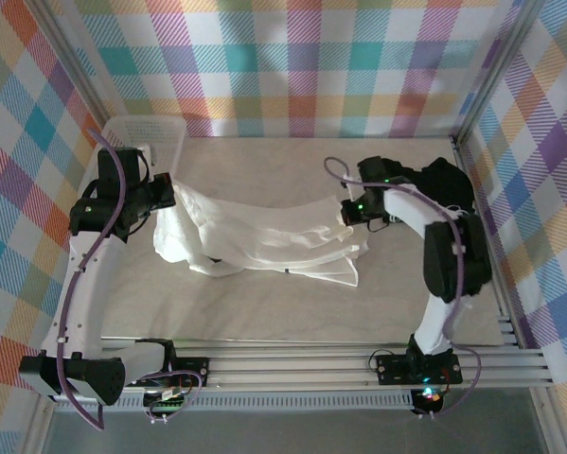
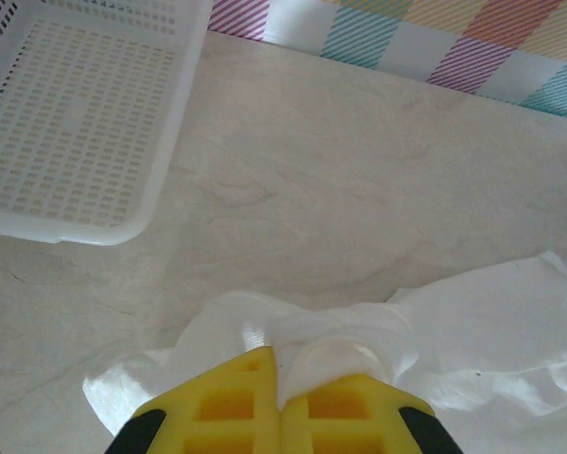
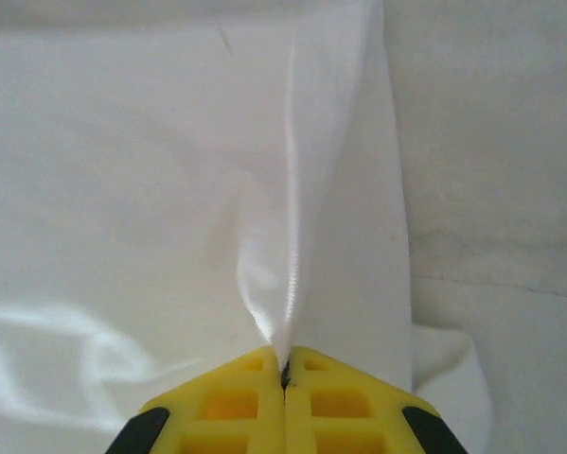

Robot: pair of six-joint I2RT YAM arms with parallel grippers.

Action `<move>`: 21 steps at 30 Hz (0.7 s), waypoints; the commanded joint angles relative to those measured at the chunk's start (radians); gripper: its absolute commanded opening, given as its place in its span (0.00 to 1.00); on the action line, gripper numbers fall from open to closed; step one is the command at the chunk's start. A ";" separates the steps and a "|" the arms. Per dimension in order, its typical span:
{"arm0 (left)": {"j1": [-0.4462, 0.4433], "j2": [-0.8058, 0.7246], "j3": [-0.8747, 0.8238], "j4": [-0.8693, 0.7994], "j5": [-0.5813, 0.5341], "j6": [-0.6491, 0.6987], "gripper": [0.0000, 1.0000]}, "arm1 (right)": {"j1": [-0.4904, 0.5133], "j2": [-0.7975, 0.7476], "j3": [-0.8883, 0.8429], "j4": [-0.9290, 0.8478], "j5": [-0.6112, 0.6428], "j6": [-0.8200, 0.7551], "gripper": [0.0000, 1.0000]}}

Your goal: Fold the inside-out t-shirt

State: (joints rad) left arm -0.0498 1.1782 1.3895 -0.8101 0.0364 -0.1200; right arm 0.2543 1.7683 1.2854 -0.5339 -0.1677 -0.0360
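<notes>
Top external view: the inside-out t-shirt (image 1: 264, 241) lies rumpled across the middle of the table (image 1: 264, 317), drawn into a loose band between the two arms. The left hand (image 1: 167, 197) is at the shirt's left end, near the white basket (image 1: 152, 130). The right hand (image 1: 351, 214) is at its right end, and the black t-shirt (image 1: 446, 184) is bunched behind that arm by the right wall.

In the left wrist view the yellow fingers (image 2: 228, 407) are closed on a small puff of white cloth. In the right wrist view the right hand's fingers are pressed together on a thin raised ridge of fabric that runs away from them. So both hands grip the shirt. Which part of the garment each one holds, hem, sleeve or shoulder, I cannot tell.

The step in hand looks like spreading the shirt flat before any fold is made. To do it well, the right hand should rise to match the left and both draw apart evenly, so the sagging middle and the twisted folds at the lower edge pull out without bunching further.

The right hand's pinch looks slight, perhaps a single layer, so a slow, steady pull is safer than a quick one. The left hand has more cloth and can bear more of the load. The shirt should come down in the open middle of the table, apart from the basket and the black t-shirt, smoothed from one end to the other.
</notes>
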 commanded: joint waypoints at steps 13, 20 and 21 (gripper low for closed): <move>0.055 -0.020 -0.007 0.049 0.069 -0.064 0.00 | -0.188 -0.373 -0.095 0.197 -0.591 0.201 0.00; 0.097 -0.044 0.022 0.072 0.128 -0.138 0.00 | -0.256 -0.450 -0.079 0.278 -0.687 0.296 0.00; 0.113 -0.050 0.029 0.081 0.148 -0.159 0.00 | -0.279 -0.472 -0.076 0.310 -0.707 0.329 0.00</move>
State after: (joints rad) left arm 0.0246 1.1683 1.3895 -0.7830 0.1242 -0.2161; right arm 0.0193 1.3735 1.1908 -0.3321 -0.7753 0.2123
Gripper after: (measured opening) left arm 0.052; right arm 0.064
